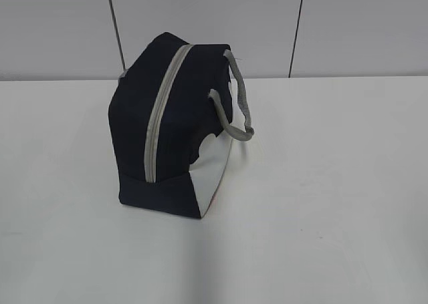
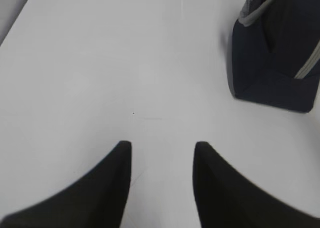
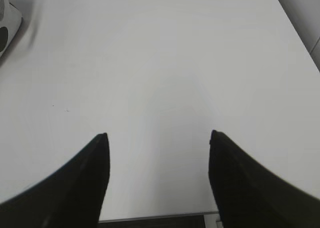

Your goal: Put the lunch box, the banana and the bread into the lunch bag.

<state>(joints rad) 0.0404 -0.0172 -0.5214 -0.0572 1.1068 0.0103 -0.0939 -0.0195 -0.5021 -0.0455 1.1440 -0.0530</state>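
The navy lunch bag (image 1: 175, 127) stands on the white table (image 1: 321, 204) in the exterior view, its grey zipper (image 1: 160, 113) shut and its grey handles (image 1: 239, 103) hanging to the right. The lunch box, the banana and the bread are not in view. My left gripper (image 2: 162, 145) hovers over bare table, open and empty, with the bag's corner (image 2: 280, 52) at the upper right of its view. My right gripper (image 3: 157, 135) is open wider over bare table near the front edge, holding nothing. A sliver of the bag's white side (image 3: 7, 25) shows at its far left. Neither arm appears in the exterior view.
A grey panelled wall (image 1: 214, 23) rises behind the table. The table's front edge (image 3: 155, 218) lies just under the right gripper. White tabletop stretches to either side of the bag.
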